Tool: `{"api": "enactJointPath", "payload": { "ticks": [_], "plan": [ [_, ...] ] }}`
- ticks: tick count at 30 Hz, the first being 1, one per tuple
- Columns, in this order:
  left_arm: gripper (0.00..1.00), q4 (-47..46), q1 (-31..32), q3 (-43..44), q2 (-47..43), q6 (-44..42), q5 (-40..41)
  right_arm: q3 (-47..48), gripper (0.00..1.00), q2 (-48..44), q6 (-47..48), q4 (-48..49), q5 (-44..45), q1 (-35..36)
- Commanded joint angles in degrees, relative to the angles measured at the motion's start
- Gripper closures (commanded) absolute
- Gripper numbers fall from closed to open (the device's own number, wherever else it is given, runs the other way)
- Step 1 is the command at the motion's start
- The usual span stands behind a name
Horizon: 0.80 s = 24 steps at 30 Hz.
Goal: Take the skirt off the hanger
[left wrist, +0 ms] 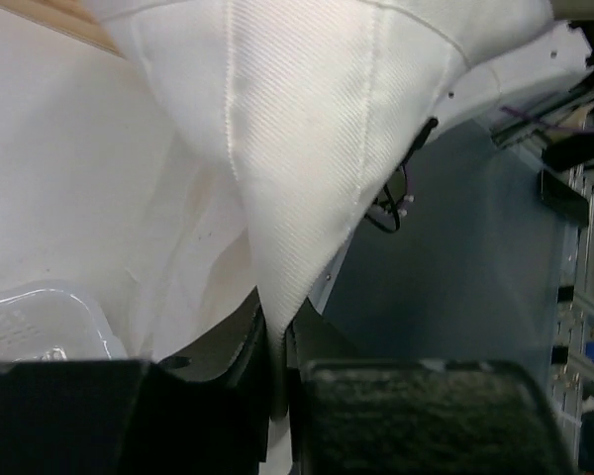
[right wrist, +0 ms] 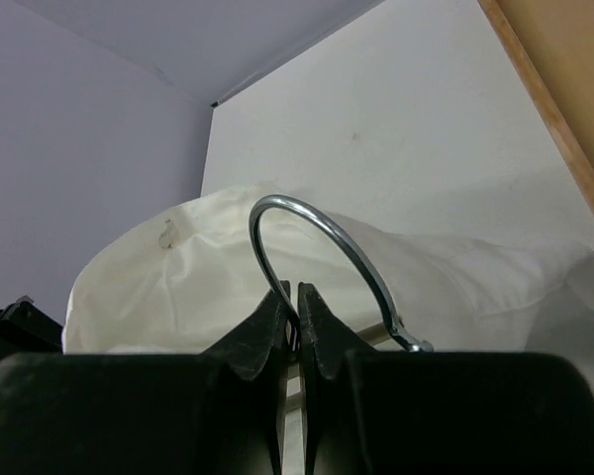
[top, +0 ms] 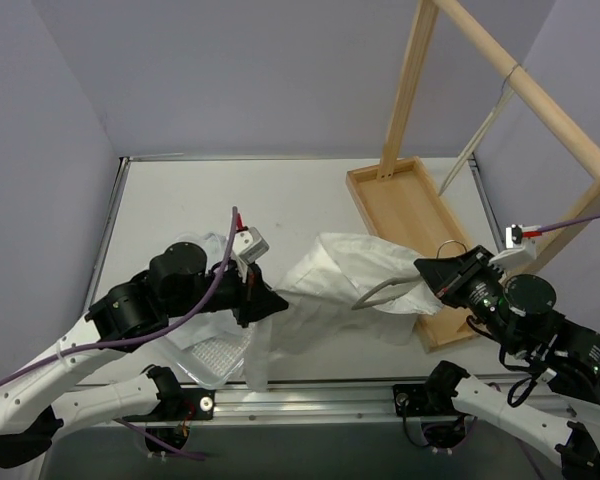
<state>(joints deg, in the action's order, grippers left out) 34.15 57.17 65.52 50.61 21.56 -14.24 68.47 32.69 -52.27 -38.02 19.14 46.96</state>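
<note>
The white skirt (top: pixel 340 285) is stretched above the table between my two arms. My left gripper (top: pixel 270 303) is shut on a corner of the skirt; in the left wrist view the fabric (left wrist: pixel 307 148) tapers down into the closed jaws of the left gripper (left wrist: pixel 280 341). My right gripper (top: pixel 425 272) is shut on the metal hook of the hanger (top: pixel 452 246). In the right wrist view the silver hook (right wrist: pixel 317 247) loops up out of the right gripper (right wrist: pixel 295 302), with the skirt (right wrist: pixel 178 287) behind it. A grey hanger bar (top: pixel 380 291) shows in front of the fabric.
A wooden tray (top: pixel 400 205) lies under the right side of the skirt. A wooden rack frame (top: pixel 525 90) rises at the back right. A clear plastic container (top: pixel 205 355) sits under my left arm, also seen in the left wrist view (left wrist: pixel 40 322).
</note>
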Motion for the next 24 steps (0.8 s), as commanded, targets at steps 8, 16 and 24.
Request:
{"api": "enactJointPath", "payload": {
  "ticks": [8,16,24],
  "plan": [
    [0.42,-0.23,2.86,6.38,2.74,-3.19,-5.19,2.37,1.00,10.73,5.51,3.66,-1.82,-0.20],
    [0.37,1.71,2.86,9.89,-2.35,-5.92,-1.41,0.79,1.00,11.96,5.78,2.43,-2.43,-0.11],
    [0.35,0.92,2.86,15.60,2.82,-4.60,-6.06,0.09,1.00,14.95,6.30,1.81,-3.49,-0.11]
  ]
}}
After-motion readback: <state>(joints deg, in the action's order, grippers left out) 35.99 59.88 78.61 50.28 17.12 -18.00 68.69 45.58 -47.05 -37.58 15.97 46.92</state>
